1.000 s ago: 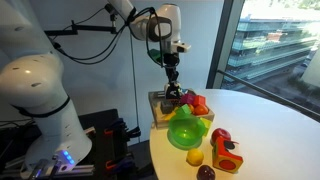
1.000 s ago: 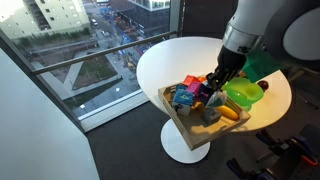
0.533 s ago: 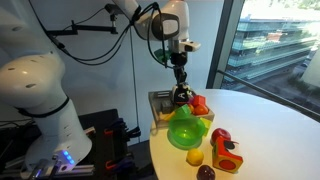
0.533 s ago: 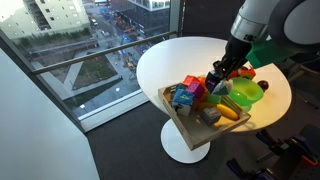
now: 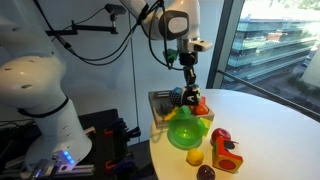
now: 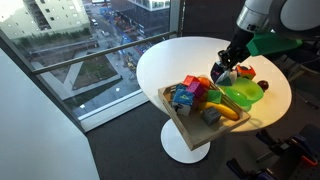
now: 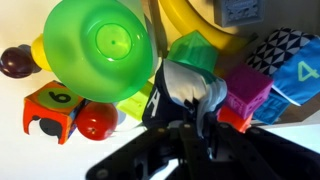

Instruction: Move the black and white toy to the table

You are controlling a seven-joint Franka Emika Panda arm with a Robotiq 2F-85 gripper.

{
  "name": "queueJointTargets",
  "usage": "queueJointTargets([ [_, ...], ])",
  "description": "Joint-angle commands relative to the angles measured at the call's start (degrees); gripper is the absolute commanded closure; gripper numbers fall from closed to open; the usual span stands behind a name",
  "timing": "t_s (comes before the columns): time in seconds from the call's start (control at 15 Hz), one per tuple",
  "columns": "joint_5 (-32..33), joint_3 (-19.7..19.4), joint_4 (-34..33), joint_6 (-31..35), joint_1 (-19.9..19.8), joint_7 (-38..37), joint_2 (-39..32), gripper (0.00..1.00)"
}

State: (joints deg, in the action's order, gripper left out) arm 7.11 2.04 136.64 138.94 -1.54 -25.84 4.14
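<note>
My gripper (image 5: pixel 189 93) is shut on the black and white toy (image 7: pixel 186 92), a small blocky black piece with white patches. It hangs in the air above the far edge of the wooden tray (image 6: pixel 187 126) and next to the green bowl (image 6: pixel 241 95). In an exterior view the toy (image 6: pixel 222 74) is a small dark lump under the fingers. The round white table (image 6: pixel 170 60) lies below. In the wrist view the toy fills the space between my fingers (image 7: pixel 190 112), with the green bowl (image 7: pixel 105 45) to its upper left.
The wooden tray holds several coloured toys, a purple block (image 7: pixel 246 90) and a yellow banana (image 6: pixel 228 112). On the table stand an orange numbered block (image 5: pixel 228 156), a red piece (image 5: pixel 219 136), a yellow piece (image 5: pixel 194 156) and a dark maroon ball (image 5: pixel 205 172).
My gripper has lifted the black and white toy up out of the tray and carried it sideways toward the green bowl and the table's middle.
</note>
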Motion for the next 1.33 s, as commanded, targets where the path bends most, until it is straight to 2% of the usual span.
queueJointTargets([
  [0.0,1.8,-1.2,-2.7,-0.7,-1.0,-2.7,-2.3,0.93],
  [0.93,-0.4,-7.7,-7.7,-0.5,-2.7,-3.0,-7.9,0.95],
  [1.0,0.2,-7.7,-6.4,-0.1,-2.4,-2.0,-7.4,0.88],
  [1.27,0.2,-7.9,-6.5,-0.1,-2.5,-2.0,-7.4,0.88],
])
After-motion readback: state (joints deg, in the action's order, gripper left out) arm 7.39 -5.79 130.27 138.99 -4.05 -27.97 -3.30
